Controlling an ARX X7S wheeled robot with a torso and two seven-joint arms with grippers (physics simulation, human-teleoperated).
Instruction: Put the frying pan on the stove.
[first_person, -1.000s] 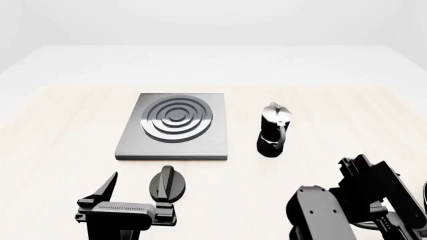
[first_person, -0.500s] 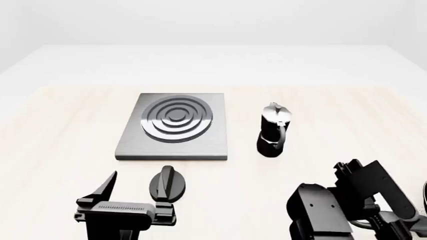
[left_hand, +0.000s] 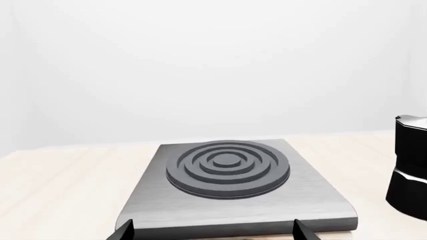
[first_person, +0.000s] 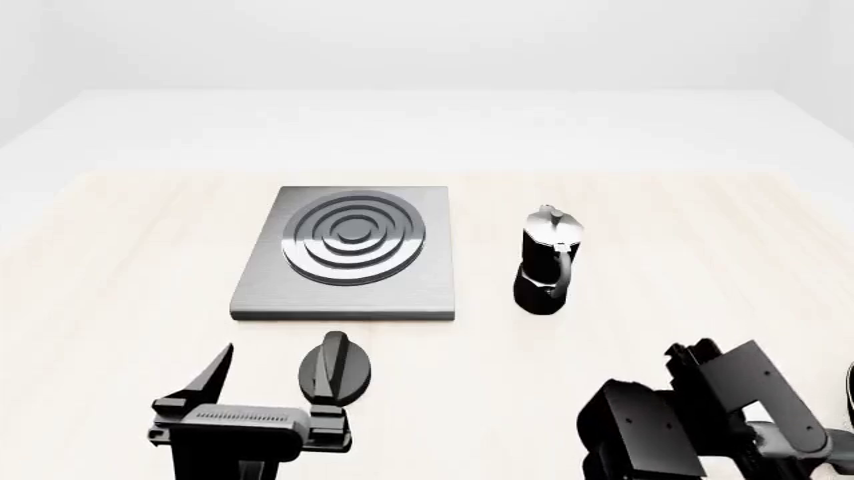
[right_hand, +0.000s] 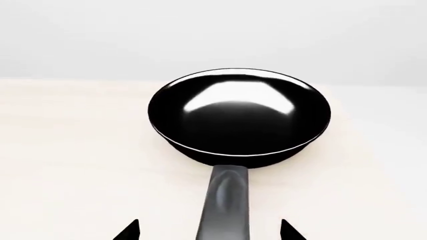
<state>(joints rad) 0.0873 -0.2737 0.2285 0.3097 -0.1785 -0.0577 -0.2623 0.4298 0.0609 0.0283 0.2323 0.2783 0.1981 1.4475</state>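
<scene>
The frying pan (right_hand: 239, 117), round and glossy black, lies on the pale table in the right wrist view, with its long handle (right_hand: 227, 200) pointing toward the camera. My right gripper (right_hand: 209, 231) is open, and its two fingertips stand one on each side of the handle without touching it. The stove (first_person: 350, 250), a flat grey hotplate with raised rings, sits left of centre in the head view with nothing on it. My left gripper (left_hand: 212, 232) is open and empty just in front of the stove (left_hand: 230, 175).
A black-and-silver moka pot (first_person: 547, 262) stands upright just right of the stove and shows at the edge of the left wrist view (left_hand: 408, 167). A small black knob (first_person: 336, 368) lies in front of the stove. My right arm (first_person: 707, 410) fills the lower right.
In the head view my right arm has sunk lower and slightly to the left. The left arm, stove, pot and knob have not moved.
</scene>
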